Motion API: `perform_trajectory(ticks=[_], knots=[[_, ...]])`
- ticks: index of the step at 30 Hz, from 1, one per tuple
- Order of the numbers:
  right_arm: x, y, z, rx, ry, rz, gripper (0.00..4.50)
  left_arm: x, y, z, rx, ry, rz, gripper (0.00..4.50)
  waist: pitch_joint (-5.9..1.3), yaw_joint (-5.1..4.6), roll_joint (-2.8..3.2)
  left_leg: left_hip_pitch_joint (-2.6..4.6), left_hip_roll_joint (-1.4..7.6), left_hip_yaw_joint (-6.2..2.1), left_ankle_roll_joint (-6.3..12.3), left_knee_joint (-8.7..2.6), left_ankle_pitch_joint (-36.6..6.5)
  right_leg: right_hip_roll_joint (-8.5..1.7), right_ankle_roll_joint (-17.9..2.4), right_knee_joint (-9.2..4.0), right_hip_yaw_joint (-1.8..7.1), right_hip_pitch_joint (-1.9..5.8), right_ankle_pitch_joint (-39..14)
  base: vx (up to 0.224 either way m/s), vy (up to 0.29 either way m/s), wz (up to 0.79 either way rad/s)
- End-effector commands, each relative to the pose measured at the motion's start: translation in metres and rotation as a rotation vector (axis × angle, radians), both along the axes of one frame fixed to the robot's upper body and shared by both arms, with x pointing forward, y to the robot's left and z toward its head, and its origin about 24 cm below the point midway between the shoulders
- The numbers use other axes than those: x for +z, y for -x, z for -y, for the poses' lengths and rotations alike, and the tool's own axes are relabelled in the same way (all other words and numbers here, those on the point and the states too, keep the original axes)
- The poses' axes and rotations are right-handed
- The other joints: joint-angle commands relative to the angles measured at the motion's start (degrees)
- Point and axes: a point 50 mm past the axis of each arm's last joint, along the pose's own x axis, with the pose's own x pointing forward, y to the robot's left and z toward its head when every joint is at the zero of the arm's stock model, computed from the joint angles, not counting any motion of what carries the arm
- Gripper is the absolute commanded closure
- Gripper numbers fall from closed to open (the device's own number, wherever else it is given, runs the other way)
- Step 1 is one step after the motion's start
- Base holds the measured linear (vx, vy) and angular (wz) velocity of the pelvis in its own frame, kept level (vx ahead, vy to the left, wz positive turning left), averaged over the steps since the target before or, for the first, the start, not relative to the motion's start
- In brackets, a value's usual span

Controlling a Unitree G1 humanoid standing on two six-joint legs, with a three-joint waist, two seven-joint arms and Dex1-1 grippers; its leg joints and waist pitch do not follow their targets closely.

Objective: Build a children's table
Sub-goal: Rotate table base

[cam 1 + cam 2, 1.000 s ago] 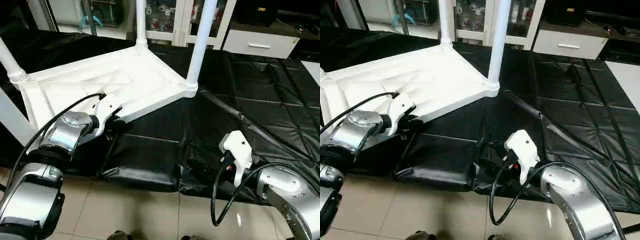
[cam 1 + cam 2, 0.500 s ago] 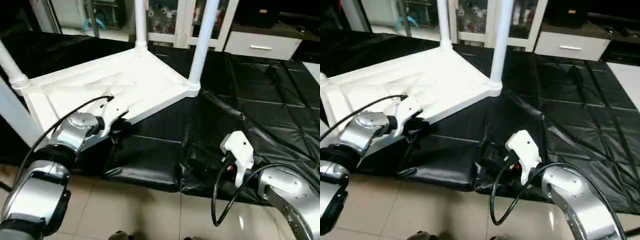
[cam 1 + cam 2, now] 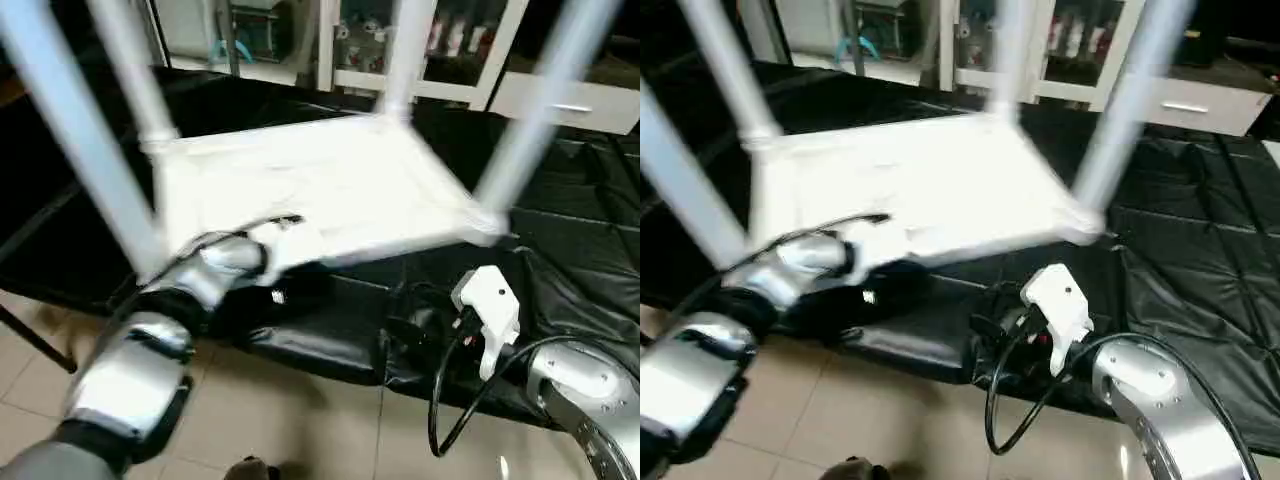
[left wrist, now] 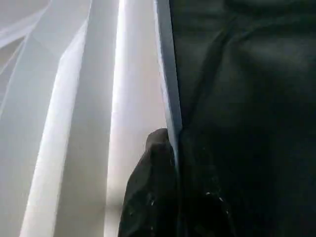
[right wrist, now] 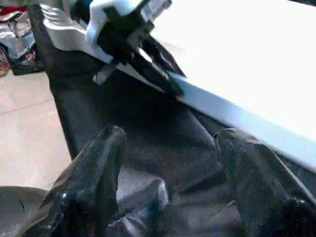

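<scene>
Children's table (image 3: pixel 330 190): upside down on the black mat (image 3: pixel 560 250), four legs (image 3: pixel 545 95) seated in its corner sockets, assembly apparently complete but for righting; left claw (image 5: pixel 165 79) pinched shut on the near rim, right claw (image 5: pixel 168 163) open, empty, just beside.

Black quilted mat (image 3: pixel 590 200) over tiled floor (image 3: pixel 300 430) (wrinkled near edge); upturned table (image 3: pixel 330 190) above.

Head stereo pair: looks fwd/down over both forearms at upturned table (image 3: pixel 320 185). L wrist cam: v. close along table rim. R wrist cam: low over black mat (image 5: pixel 148 123), faces left gripper (image 5: pixel 168 81) at rim, shared w/ head views.
</scene>
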Motion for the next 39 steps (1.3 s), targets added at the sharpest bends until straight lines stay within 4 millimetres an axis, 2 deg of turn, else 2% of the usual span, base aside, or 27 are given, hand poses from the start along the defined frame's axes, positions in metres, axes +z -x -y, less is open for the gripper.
perform_trajectory(ticks=[1,3,5,9,11,12,13,15,16,19,20,22,23,24,25,26,27,28,29,31,32,33,34,35,36,37,39], knots=[[0.004,0.0,0.003,-0.019,0.009,0.018,1.31,0.043,-0.003,0.039,-0.131,0.166,0.226,4.47,-4.57,-0.86,-0.73,1.66,2.3,-1.45,2.1,-4.19,-11.6,-2.8,-12.3,-3.29,1.85,2.24,-6.6,0.0,0.0,0.0],[0.004,0.001,0.003,-0.023,0.01,0.018,1.31,0.047,-0.003,0.046,-0.13,0.193,0.265,4.47,-4.61,-1.05,-0.76,1.28,2.23,-1.51,3.1,-4.07,-10.5,-2.87,-12.1,-3.25,1.75,2.39,-6.6,0.0,0.0,0.0],[0.004,0.001,0.003,-0.024,0.01,0.018,1.31,0.048,-0.003,0.048,-0.132,0.195,0.279,4.47,-4.64,-1.29,-0.74,1.23,2.2,-1.56,3.53,-3.99,-10.2,-2.86,-12.2,-3.27,1.68,2.42,-6.6,0.0,0.0,0.0],[0.003,0.001,0.003,-0.03,0.012,0.018,1.31,0.047,-0.009,0.048,-0.049,0.169,0.349,4.47,-4.86,-2.12,-0.8,0.83,2.09,-1.62,5.36,-3.64,-7.8,-2.64,-12.6,-2.84,1.49,2.49,-3.2,0.0,0.0,0.0],[0.003,0.001,0.002,-0.028,0.012,0.018,1.31,0.045,-0.011,0.045,-0.015,0.172,0.327,4.47,-4.97,-2.72,-0.92,0.24,1.86,-1.76,6.2,-3.55,-6.4,-2.55,-12.7,-2.53,1.33,2.77,-1.6,0.0,0.0,0.0],[0.003,0.001,0.002,-0.028,0.011,0.018,1.31,0.043,-0.013,0.041,0.012,0.175,0.29,4.47,-4.94,-2.98,-1.07,0.41,1.76,-1.55,6.73,-3.42,-6.7,-2.42,-13.0,-2.69,1.35,2.41,-1.4,0.0,0.0,0.0],[0.003,0.0,0.001,-0.029,0.011,0.019,1.31,0.042,-0.014,0.039,0.031,0.178,0.264,4.15,-4.81,-3.13,-0.88,0.52,1.82,-1.48,7.01,-3.45,-7.4,-2.53,-13.7,-2.82,1.39,2.31,-2.2,0.0,0.0,0.0],[0.003,0.0,0.001,-0.028,0.011,0.019,1.31,0.041,-0.014,0.036,0.051,0.206,0.215,3.82,-4.7,-3.31,-0.81,0.56,1.87,-1.48,6.94,-3.5,-8.0,-2.53,-14.1,-2.92,1.38,2.25,-3.7,0.0,0.0,0.0],[0.003,0.0,0.001,-0.028,0.011,0.019,1.31,0.041,-0.014,0.034,0.067,0.246,0.184,3.82,-4.67,-3.39,-0.89,0.54,1.85,-1.47,6.95,-3.51,-8.2,-2.47,-14.2,-2.97,1.36,2.25,-4.1,0.0,0.0,0.0],[0.002,-0.001,0.0,-0.036,0.004,0.025,1.31,0.043,-0.013,0.028,0.097,0.436,0.084,3.42,-4.42,-3.34,-0.37,1.02,2.05,-1.42,6.07,-3.76,-10.8,-2.4,-16.1,-3.21,1.29,1.95,-5.8,0.0,0.0,0.0],[0.002,-0.001,-0.001,-0.038,0.002,0.027,1.31,0.044,-0.012,0.026,0.097,0.471,0.073,3.42,-4.39,-3.42,-0.53,1.02,2.05,-1.39,5.92,-3.81,-11.2,-2.41,-16.1,-3.28,1.31,2.0,-6.1,0.0,0.0,0.0],[0.003,-0.002,-0.001,-0.058,-0.012,0.036,1.31,0.047,-0.008,0.019,0.1,0.591,0.079,3.39,-4.3,-3.36,-0.29,0.94,2.17,-1.48,5.66,-3.96,-11.8,-2.55,-15.9,-3.24,1.36,2.1,-6.7,0.0,0.0,0.0],[0.003,-0.002,-0.001,-0.065,-0.018,0.039,1.31,0.048,-0.005,0.016,0.098,0.632,0.083,3.37,-4.22,-3.46,-0.4,0.76,2.14,-1.44,5.73,-3.99,-11.9,-2.52,-16.0,-3.29,1.35,2.15,-6.9,0.0,0.0,0.0],[0.003,-0.003,-0.002,-0.073,-0.023,0.042,1.31,0.048,-0.003,0.014,0.103,0.666,0.087,3.03,-4.33,-3.54,-0.42,0.86,2.12,-1.4,5.64,-3.99,-12.5,-2.43,-15.7,-3.36,1.34,2.08,-7.7,0.0,0.0,0.0],[0.003,-0.003,-0.002,-0.082,-0.03,0.045,1.31,0.049,0.0,0.01,0.106,0.704,0.098,3.03,-4.42,-3.46,-0.38,1.1,2.31,-1.4,5.33,-4.01,-12.7,-2.5,-15.4,-3.28,1.42,2.04,-8.0,0.0,0.0,0.0],[0.002,-0.004,-0.002,-0.091,-0.036,0.049,1.31,0.05,0.006,0.006,0.104,0.738,0.12,3.03,-4.29,-3.57,-0.65,0.9,2.27,-1.34,5.42,-4.08,-12.7,-2.43,-15.4,-3.4,1.42,2.01,-8.2,0.0,0.0,0.0],[0.002,-0.004,-0.003,-0.1,-0.042,0.053,1.31,0.05,0.01,0.003,0.104,0.763,0.142,3.03,-4.29,-3.64,-0.54,0.66,2.39,-1.42,5.36,-4.18,-12.8,-2.51,-15.2,-3.29,1.39,2.16,-8.5,0.0,0.0,0.0],[0.002,-0.005,-0.003,-0.107,-0.048,0.055,1.31,0.052,0.014,0.001,0.107,0.791,0.155,2.94,-4.42,-3.64,-0.56,0.95,2.54,-1.4,5.2,-4.15,-13.1,-2.52,-14.8,-3.31,1.41,2.01,-8.9,0.0,0.0,0.0],[0.002,-0.005,-0.004,-0.112,-0.053,0.056,1.31,0.052,0.017,-0.001,0.111,0.812,0.162,2.79,-4.3,-3.7,-0.46,0.88,2.46,-1.37,5.17,-4.19,-13.2,-2.41,-14.6,-3.43,1.41,1.83,-9.5,0.0,0.0,0.0],[0.002,-0.006,-0.005,-0.118,-0.066,0.062,1.31,0.062,0.03,-0.005,0.097,0.882,0.267,2.62,-4.08,-3.64,-0.55,1.22,2.61,-1.29,3.94,-4.43,-15.1,-2.28,-13.3,-3.83,1.5,1.46,-12.4,0.0,0.0,0.0],[0.002,-0.007,-0.006,-0.12,-0.074,0.065,1.31,0.067,0.037,-0.008,0.095,0.905,0.338,2.6,-4.15,-3.55,-0.46,1.23,2.74,-1.4,3.68,-4.44,-15.0,-2.41,-13.2,-3.65,1.52,1.57,-12.1,0.0,0.0,0.0],[0.002,-0.007,-0.008,-0.122,-0.081,0.069,1.31,0.071,0.045,-0.012,0.108,0.94,0.418,2.5,-3.94,-3.79,-0.37,0.9,2.84,-1.53,3.19,-4.79,-16.0,-2.32,-11.9,-3.85,1.43,1.61,-13.2,0.0,0.0,0.0],[0.002,-0.007,-0.008,-0.122,-0.081,0.069,1.31,0.071,0.045,-0.012,0.108,0.94,0.418,2.34,-3.96,-3.88,-0.41,0.99,2.8,-1.45,2.92,-4.76,-16.4,-2.25,-11.5,-3.9,1.46,1.51,-13.5,0.0,0.0,0.0],[0.002,-0.007,-0.008,-0.125,-0.083,0.072,1.31,0.074,0.049,-0.016,0.125,0.961,0.461,2.22,-3.93,-3.95,-0.77,1.08,2.71,-1.37,2.71,-4.73,-16.6,-2.14,-11.0,-3.99,1.5,1.38,-13.9,0.0,0.0,0.0],[0.002,-0.008,-0.008,-0.129,-0.086,0.074,1.31,0.078,0.055,-0.021,0.144,0.967,0.548,2.19,-3.88,-3.89,-0.63,1.13,2.73,-1.43,2.33,-4.79,-16.9,-2.11,-10.3,-4.04,1.58,1.33,-14.3,0.0,0.0,0.0],[0.002,-0.008,-0.007,-0.133,-0.089,0.076,1.31,0.082,0.065,-0.025,0.152,0.965,0.631,2.19,-3.83,-4.1,-0.75,0.81,2.74,-1.56,2.07,-4.93,-16.9,-2.19,-9.4,-4.01,1.53,1.59,-14.8,0.0,0.0,0.0],[0.003,-0.009,-0.007,-0.136,-0.093,0.077,1.31,0.085,0.076,-0.027,0.15,0.958,0.705,2.04,-3.8,-4.24,-0.74,0.92,2.76,-1.57,1.74,-4.93,-17.2,-2.15,-8.2,-4.23,1.59,1.4,-15.8,0.0,0.0,0.0]])
